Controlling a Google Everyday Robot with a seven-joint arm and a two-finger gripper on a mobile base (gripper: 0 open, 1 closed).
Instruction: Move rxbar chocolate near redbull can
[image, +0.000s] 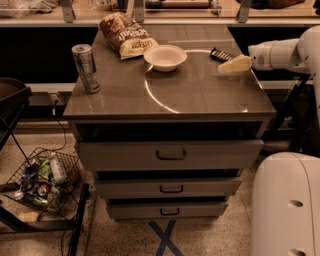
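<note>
rxbar chocolate (221, 54) just beyond tool (232, 65), possibly touching, table (200, 102) right side.

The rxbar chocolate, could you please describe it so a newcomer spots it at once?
On the grey drawer cabinet, look at the top's far right side. Just behind the gripper lies the rxbar chocolate: small, flat and black, unlike the round white bowl.

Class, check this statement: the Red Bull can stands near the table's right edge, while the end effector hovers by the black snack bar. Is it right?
No. The camera view shows the redbull can standing near the table's left edge, not the right. The end effector does hover by the rxbar chocolate.
</note>
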